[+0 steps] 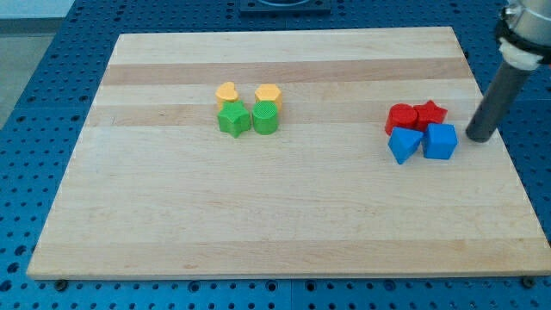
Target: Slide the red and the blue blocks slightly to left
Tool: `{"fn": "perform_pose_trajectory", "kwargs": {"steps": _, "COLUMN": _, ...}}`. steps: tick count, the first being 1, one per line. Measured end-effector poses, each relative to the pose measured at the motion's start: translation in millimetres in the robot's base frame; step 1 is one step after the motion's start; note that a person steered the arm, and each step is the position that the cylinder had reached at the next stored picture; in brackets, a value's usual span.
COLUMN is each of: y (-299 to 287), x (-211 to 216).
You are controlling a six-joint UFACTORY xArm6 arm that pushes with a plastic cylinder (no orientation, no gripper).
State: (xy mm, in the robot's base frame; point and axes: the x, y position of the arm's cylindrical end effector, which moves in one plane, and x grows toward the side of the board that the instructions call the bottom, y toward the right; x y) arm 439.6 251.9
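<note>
Two red blocks and two blue blocks sit in a tight cluster at the view's right of the wooden board [284,215]. The rounded red block [401,117] is at the cluster's upper left and the red star block [430,113] at its upper right. The blue triangular block [404,144] is at the lower left and the blue cube [440,141] at the lower right. My tip [479,137] rests on the board just right of the blue cube, a small gap apart from it.
A yellow heart block [226,92] and a yellow hexagon-like block [268,95] sit above a green star block [233,120] and a green rounded block [265,118] near the board's upper middle. The board's right edge lies close behind my tip.
</note>
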Motion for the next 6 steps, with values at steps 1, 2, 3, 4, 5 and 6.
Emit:
{"fn": "perform_pose_trajectory", "kwargs": {"steps": 1, "y": -6, "x": -8}}
{"fn": "perform_pose_trajectory", "kwargs": {"steps": 2, "y": -51, "x": -13}}
{"fn": "perform_pose_trajectory", "kwargs": {"steps": 3, "y": -57, "x": -11}}
{"fn": "perform_pose_trajectory", "kwargs": {"steps": 4, "y": -27, "x": -14}}
{"fn": "perform_pose_trajectory", "kwargs": {"steps": 5, "y": -15, "x": -41}}
{"fn": "perform_pose_trajectory", "kwargs": {"steps": 6, "y": -85, "x": -51}}
